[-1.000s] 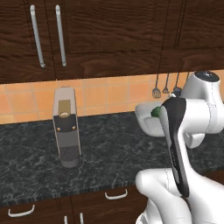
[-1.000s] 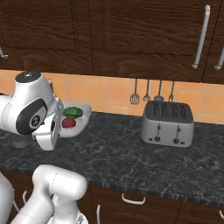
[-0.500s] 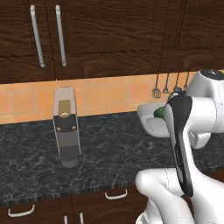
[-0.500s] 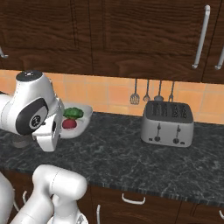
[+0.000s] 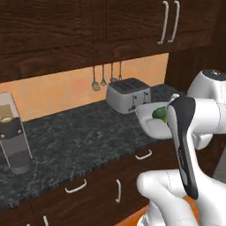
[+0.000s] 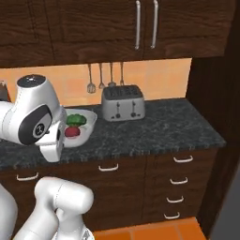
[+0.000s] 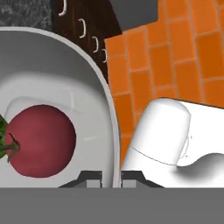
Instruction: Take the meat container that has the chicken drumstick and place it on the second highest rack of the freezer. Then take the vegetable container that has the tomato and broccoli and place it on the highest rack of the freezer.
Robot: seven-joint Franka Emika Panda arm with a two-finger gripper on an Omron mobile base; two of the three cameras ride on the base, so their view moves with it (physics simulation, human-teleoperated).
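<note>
Vegetable container (image 7: 52,78), a shallow white dish with rounded corners, is held up off the bench (image 6: 154,129) by the hand (image 7: 110,177). In the hand view its rim runs down between the two dark fingertips (image 7: 92,178), one tip inside the dish and one outside, so the hand is clenched on the rim. Beyond the dish edge that view looks down on orange floor tiles (image 7: 175,52) and dark drawer fronts (image 7: 92,26) with pale handles.

Inside the dish lies the tomato (image 7: 40,140), a round red ball with a small green stalk, close to the gripped edge. Beside it sits the broccoli (image 6: 77,120), a bumpy dark green clump; in the right base view it is just behind the tomato and seems to touch it. In the left base view the green clump shows above the dish's rim, partly behind the arm.

The dish hangs in front of the bench edge in the left base view, near a silver toaster (image 5: 128,95) that stands on the dark speckled top against the orange backsplash. Four utensils (image 6: 101,77) hang on the wall above the toaster. A tall grey appliance (image 5: 13,141) with a beige top stands at the far left of the bench. No writing or label can be read on anything.
</note>
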